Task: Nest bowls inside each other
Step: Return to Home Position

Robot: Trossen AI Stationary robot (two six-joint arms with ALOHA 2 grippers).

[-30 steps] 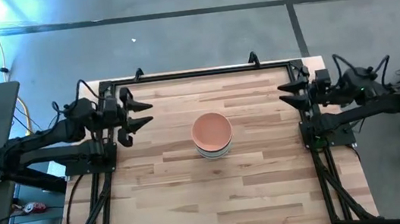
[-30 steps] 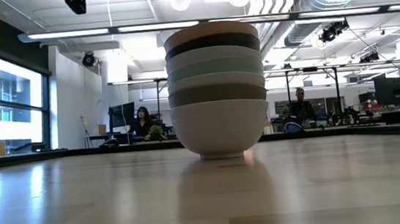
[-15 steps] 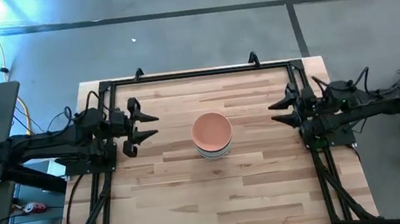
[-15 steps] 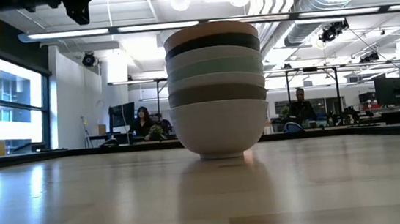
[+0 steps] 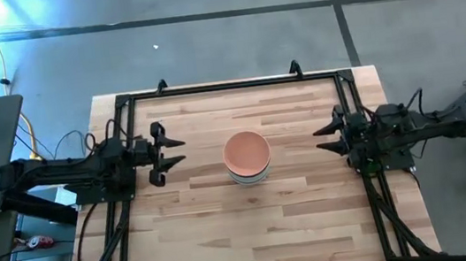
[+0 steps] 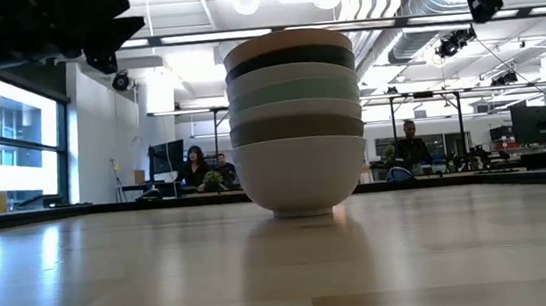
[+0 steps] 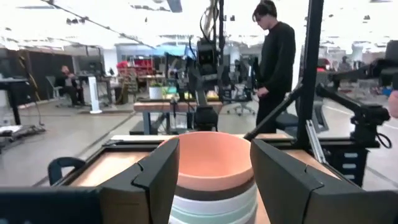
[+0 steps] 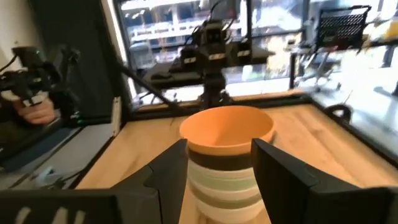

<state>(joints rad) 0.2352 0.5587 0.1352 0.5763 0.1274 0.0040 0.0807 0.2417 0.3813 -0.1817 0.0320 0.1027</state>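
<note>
We see the bowls [image 5: 246, 157] nested into a single stack at the centre of the high view, standing on the wooden worktop [image 5: 227, 229]. A peach bowl [image 5: 245, 151] sits on top with its hollow facing up. In the low view the stack [image 6: 296, 121] fills the middle of the frame. Only the peach rim shows at its top. Below that come a black bowl [image 6: 289, 59], a pale bowl [image 6: 291, 74], a mint green bowl [image 6: 292, 92], a second pale bowl [image 6: 294, 111] and an olive-grey bowl [image 6: 296, 128]. A white bowl [image 6: 300, 170] at the bottom rests on the wood.

The left end effector [image 5: 183, 149] hangs at centre left of the high view, well apart from the stack, with its fingers spread and nothing between them. The right end effector [image 5: 317, 141] hangs at centre right, also well apart from the stack and pointing at it, fingers likewise spread and empty. Each wrist view shows the peach bowl [image 7: 211, 162] [image 8: 227, 134] framed between that arm's two dark fingers [image 7: 155, 180].

A black frame [image 5: 227, 85] runs round the worktop. Beyond it, in the left wrist view, a person [image 7: 277, 56] in dark clothes stands at upper right. Three more people [image 6: 195, 167] sit far back in the low view.
</note>
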